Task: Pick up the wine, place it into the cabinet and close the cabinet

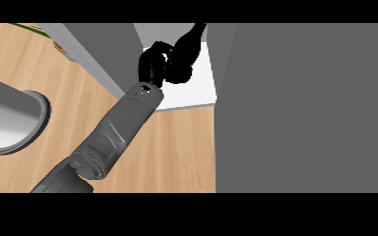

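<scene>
**Status.** The left hand (pixel 156 62) is extended into the open cabinet (pixel 193 94). Its fingers are curled round the wine bottle (pixel 189 47). The bottle stands on the hand's far side, over the cabinet's white floor, with its neck pointing away from the forearm. Hand and bottle are both black, so the exact contact line is hard to make out; the grasp appears closed.

**Hazards.**
- Releasing before the base rests on the white floor could tip the bottle.
- The bottle is toward the back of that floor.
- A grey panel (pixel 100 55) stands just left of the hand and a larger grey panel (pixel 295 105) to its right. A sideways withdrawal could strike either one.

**Inventory.**
- Forearm and hand: one in view
- Wine bottle: one
- Cabinet: one
- Wooden worktop (pixel 173 150), under the forearm: one
- Round grey basin (pixel 26 117), well left of the hand: one
</scene>
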Controlling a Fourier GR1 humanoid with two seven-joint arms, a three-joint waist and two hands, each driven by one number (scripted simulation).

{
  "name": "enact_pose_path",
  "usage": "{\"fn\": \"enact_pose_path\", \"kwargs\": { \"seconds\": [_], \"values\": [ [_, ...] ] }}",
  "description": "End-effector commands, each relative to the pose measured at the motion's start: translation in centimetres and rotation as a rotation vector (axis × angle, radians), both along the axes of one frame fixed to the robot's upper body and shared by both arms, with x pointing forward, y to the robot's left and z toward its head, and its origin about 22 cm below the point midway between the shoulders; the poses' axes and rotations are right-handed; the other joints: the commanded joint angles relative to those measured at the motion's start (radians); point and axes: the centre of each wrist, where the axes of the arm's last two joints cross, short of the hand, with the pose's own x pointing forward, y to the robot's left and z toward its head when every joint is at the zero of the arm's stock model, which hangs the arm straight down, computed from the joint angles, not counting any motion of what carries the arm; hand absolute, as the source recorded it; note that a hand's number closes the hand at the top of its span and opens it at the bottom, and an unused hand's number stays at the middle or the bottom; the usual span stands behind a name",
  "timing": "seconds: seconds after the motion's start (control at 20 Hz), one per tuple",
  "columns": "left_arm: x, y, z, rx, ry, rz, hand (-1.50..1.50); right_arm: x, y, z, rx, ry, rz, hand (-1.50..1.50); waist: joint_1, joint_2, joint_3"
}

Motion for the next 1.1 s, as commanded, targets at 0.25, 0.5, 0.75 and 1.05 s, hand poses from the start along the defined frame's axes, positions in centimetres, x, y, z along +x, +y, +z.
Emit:
{"fn": "enact_pose_path", "kwargs": {
  "seconds": [0.25,0.5,0.75,1.05],
  "values": [
    [0.5,-1.5,1.6,0.017,-0.012,0.062,1.5,-1.2,0.2,1.3,0.044,-0.024,0.056,-1.5,-0.044,0.001,0.001],
    [0.9,-1.2,2.0,0.084,0.035,0.123,1.5,-0.2,-0.2,1.4,0.023,-0.036,0.058,-1.5,-0.029,0.004,0.002],
    [0.9,-1.3,2.0,0.126,0.007,0.157,-1.5,-0.3,-0.1,1.2,0.027,-0.031,0.052,-1.5,-0.03,0.005,0.001],
    [0.5,-0.2,0.8,0.215,0.041,0.179,-1.5,-0.1,-0.3,1.4,0.027,-0.035,0.047,-1.5,-0.024,0.009,0.001]
  ]
}}
